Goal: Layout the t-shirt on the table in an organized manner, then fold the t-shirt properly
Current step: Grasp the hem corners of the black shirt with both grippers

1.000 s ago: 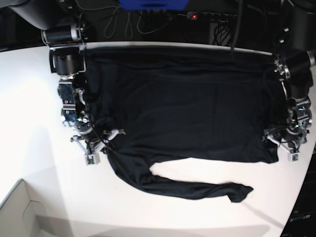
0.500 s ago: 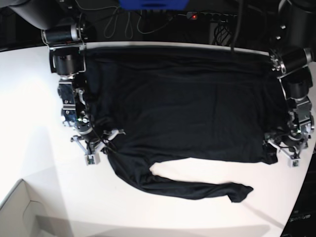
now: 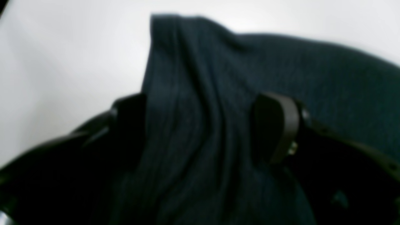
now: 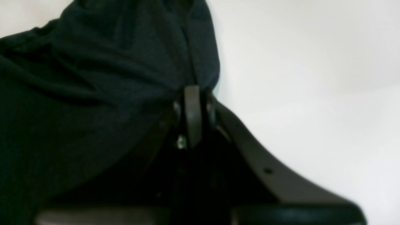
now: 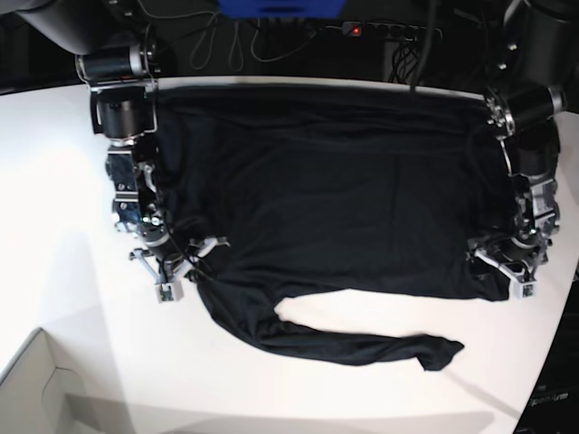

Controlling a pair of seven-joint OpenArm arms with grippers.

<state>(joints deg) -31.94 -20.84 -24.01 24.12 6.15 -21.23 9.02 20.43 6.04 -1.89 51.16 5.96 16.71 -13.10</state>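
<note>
Gripper on my left arm (image 5: 500, 268) stands with its jaws spread wide, a ridge of the t-shirt (image 5: 335, 208) lying loose between them in the left wrist view, not pinched. Over the last second that arm has drifted inward along the hem, toward the middle of the cloth, and the fabric edge beneath it has bunched slightly. My right gripper (image 4: 192, 93) is clenched on the opposite edge of the shirt, just as it was a second ago, at the same spot near the sleeve. Beyond both, the shirt lies spread across the white table (image 5: 54, 226), body mostly flat, one long sleeve trailing toward the near edge. A pale box corner (image 5: 32, 393) sits apart at the near side. Layout looks nearly done; I judge the left side free for a fresh hold.
</note>
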